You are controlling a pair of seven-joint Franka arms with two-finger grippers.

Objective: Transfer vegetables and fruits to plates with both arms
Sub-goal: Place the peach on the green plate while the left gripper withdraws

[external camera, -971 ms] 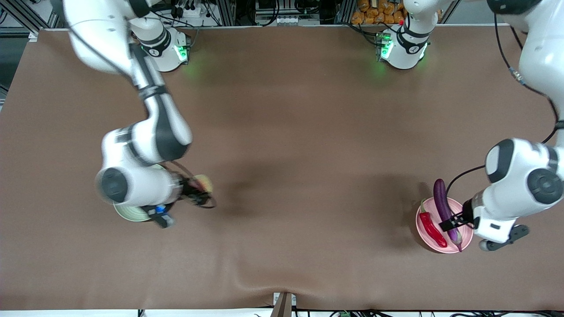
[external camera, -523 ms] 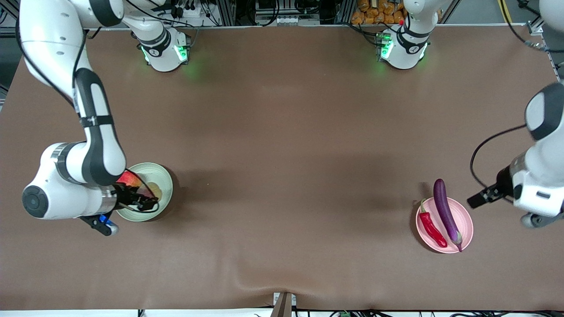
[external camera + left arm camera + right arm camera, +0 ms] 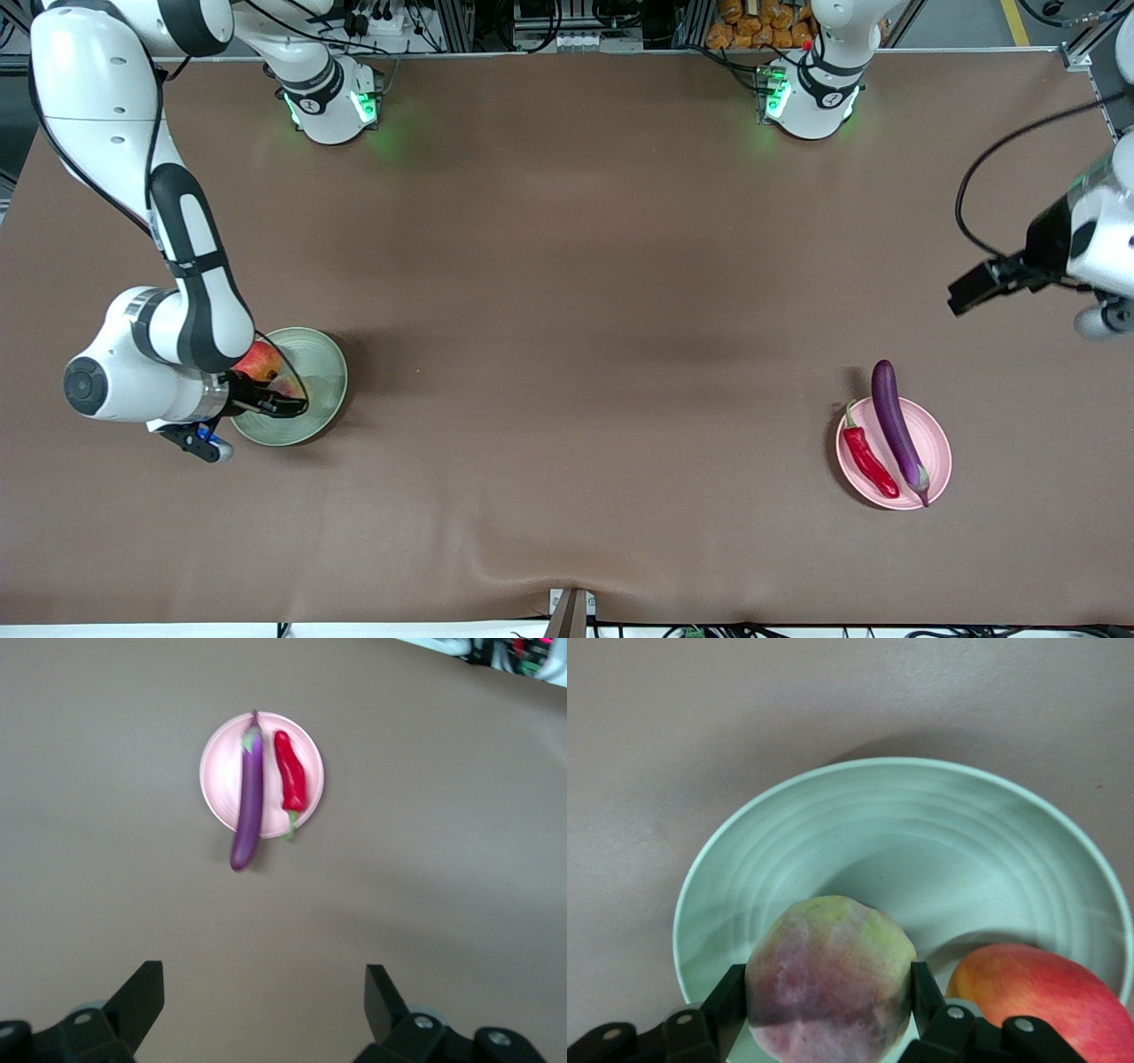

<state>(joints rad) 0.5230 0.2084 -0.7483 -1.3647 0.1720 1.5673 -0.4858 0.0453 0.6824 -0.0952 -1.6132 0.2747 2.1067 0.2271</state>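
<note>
Big brown counter (image 3: 567,292), soft cover, small wrinkle at edge nearest front camera. Two plates sit on it, well apart. Green plate (image 3: 321,354) near right arm's end. Pink plate (image 3: 937,441) near left arm's end. Two arm bases stand along top edge.

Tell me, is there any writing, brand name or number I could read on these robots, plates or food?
None can be read. The small dark badges on the two arm bases are too small to make out. The green plate, pink plate, peach, apple, eggplant and chili carry no text.
</note>
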